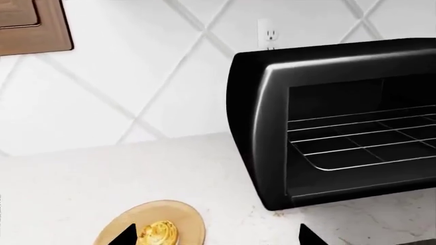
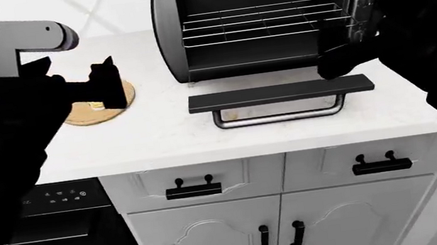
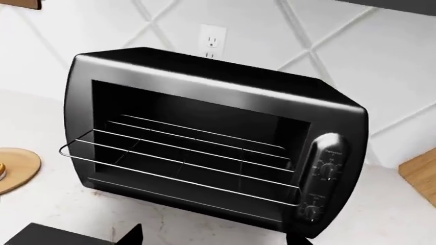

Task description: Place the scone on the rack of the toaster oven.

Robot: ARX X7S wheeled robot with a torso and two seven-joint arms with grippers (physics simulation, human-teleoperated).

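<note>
The scone (image 1: 160, 233) lies on a round wooden plate (image 1: 184, 217) on the white counter, left of the toaster oven (image 1: 327, 122). My left gripper (image 1: 216, 238) is open and empty; its fingertips are up in the air, well short of the scone. In the head view it (image 2: 102, 86) hovers over the plate (image 2: 86, 117) and hides most of the scone. The oven door (image 2: 280, 93) hangs open and the rack (image 2: 265, 21) is partly slid out. My right gripper (image 3: 214, 239) is open and empty, low in front of the rack (image 3: 184, 158), near the oven's (image 3: 204, 81) right front corner.
The door and its metal handle (image 2: 280, 116) jut out over the counter in front of the oven. The control knobs (image 3: 323, 173) are on the oven's right side. A wooden board (image 3: 419, 173) leans at far right. A black appliance with a display (image 2: 55, 198) sits below the counter.
</note>
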